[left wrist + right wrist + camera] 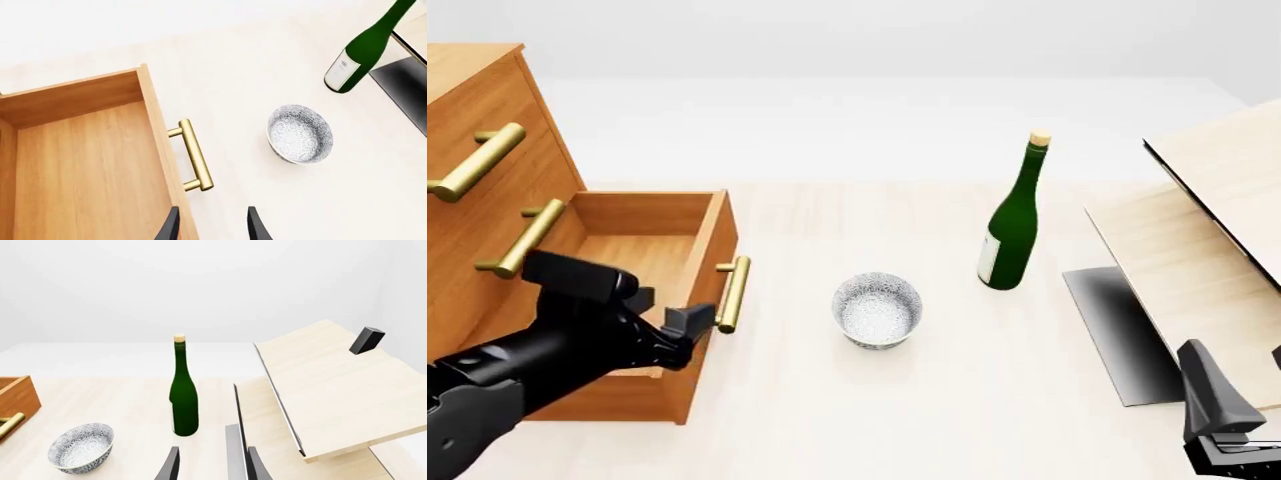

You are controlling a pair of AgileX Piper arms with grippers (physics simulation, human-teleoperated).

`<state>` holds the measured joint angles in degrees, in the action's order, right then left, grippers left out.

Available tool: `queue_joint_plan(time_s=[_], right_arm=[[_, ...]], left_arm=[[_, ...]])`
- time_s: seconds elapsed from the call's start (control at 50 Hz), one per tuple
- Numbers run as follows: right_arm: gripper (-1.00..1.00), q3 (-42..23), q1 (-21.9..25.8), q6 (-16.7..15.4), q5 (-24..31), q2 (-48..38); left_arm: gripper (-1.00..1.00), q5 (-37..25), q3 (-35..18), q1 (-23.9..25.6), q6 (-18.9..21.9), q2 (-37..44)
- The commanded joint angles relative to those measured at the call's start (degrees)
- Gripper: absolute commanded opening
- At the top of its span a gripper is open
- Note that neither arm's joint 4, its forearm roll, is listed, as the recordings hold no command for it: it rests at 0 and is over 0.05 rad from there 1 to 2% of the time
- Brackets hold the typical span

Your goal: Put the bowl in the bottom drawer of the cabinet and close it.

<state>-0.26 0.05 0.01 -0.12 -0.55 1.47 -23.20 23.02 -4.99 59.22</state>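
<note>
Bowl (877,310) sits upright on the worktop (961,400), apart from both arms, nothing inside it; white with grey speckle.

Left end effector (212,225): fingers spread, nothing between them. It hovers above the front edge of the bottom drawer (641,250), just beside the brass handle (733,294). In the front view the left end effector (681,325) overlaps the drawer's front panel; contact cannot be told.

Right end effector (212,465): fingers parted, gripping nothing. It is low at the near right corner of the front view (1228,425), well apart from the bowl.

Bottom drawer pulled out from the cabinet (481,180), interior bare wood. Two upper drawer fronts are flush, each with a brass bar.

Bowl lies between the drawer handle and the green bottle (1013,220), nearer the arms than the bottle. Same bowl in the left wrist view (300,133) and the right wrist view (81,447).

Bottle stands upright, cork on top, white label low on its body.

Pale wood boards (1214,240) at right, tilted, one over the other, with a dark flat panel (1114,330) under their near edge. Small black block (366,340) rests on the upper board.
</note>
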Motion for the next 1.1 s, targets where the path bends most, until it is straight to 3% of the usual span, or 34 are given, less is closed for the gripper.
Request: queue_joint_plan(time_s=[0.02,0.52,0.7,1.1], right_arm=[[1.0,0.0,0.0,0.0,0.0,0.0],[1.0,0.0,0.0,0.0,0.0,0.1],[1.0,0.0,0.0,0.0,0.0,0.0],[1.0,0.0,0.0,0.0,0.0,0.1]], left_arm=[[1.0,-1.0,-0.8,1.1,-2.0,-1.6],[1.0,-0.6,-4.2,5.3,-4.5,0.0],[1.0,0.0,-5.6,8.3,-7.4,1.1],[1.0,1.3,-7.5,10.2,-9.9,2.6]])
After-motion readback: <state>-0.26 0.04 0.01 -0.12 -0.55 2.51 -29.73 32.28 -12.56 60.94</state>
